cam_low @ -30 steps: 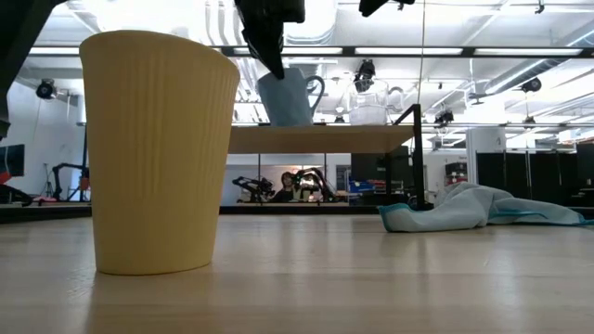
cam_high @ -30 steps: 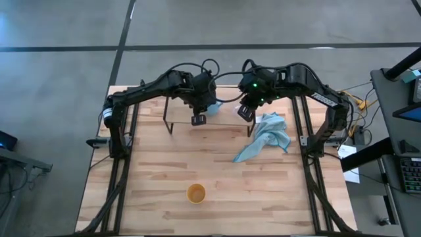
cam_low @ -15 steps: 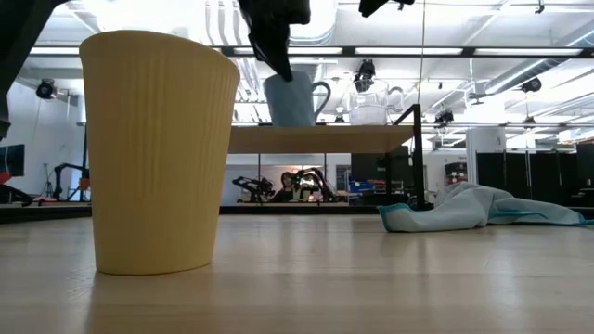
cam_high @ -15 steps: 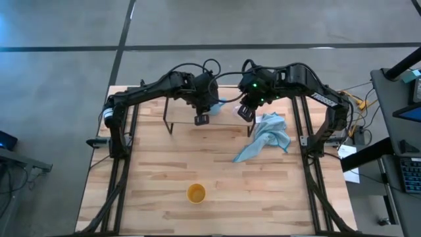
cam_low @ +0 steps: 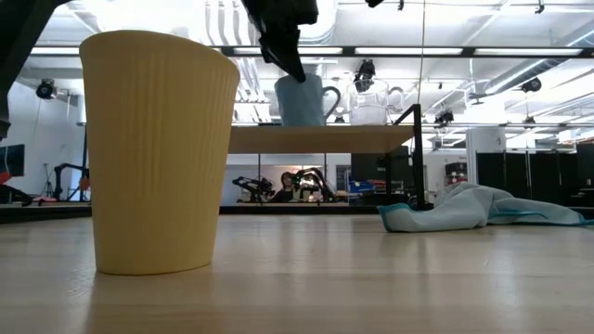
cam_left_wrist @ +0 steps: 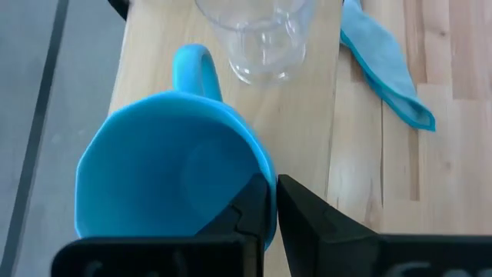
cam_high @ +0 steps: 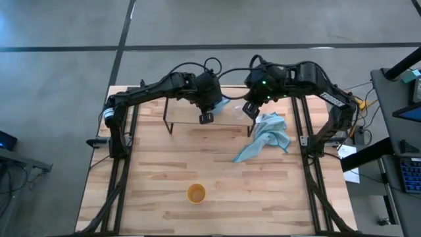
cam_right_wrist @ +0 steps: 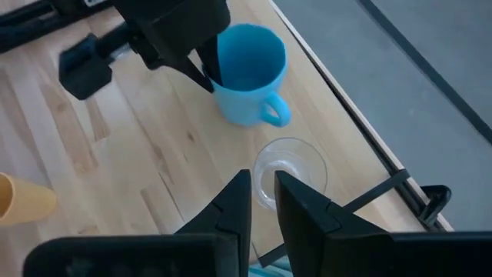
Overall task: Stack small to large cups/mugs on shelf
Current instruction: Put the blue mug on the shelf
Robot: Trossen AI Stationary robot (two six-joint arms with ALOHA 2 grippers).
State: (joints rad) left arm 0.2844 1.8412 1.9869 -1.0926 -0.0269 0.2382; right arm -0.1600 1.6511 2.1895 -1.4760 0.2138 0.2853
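Mug being set on the shelf beside the clear cup.

The left gripper (cam_left_wrist: pixel 269 211) is clamped on the rim of the light blue mug (cam_left_wrist: pixel 173 173), at or just above the shelf (cam_low: pixel 316 139); the clear cup (cam_right_wrist: pixel 288 173) stands just beside it. The right gripper (cam_right_wrist: pixel 263 201) hovers above that cup, fingers nearly closed, empty. Next: release. The ribbed orange-yellow cup (cam_high: pixel 196 193) sits well apart from the shelf.
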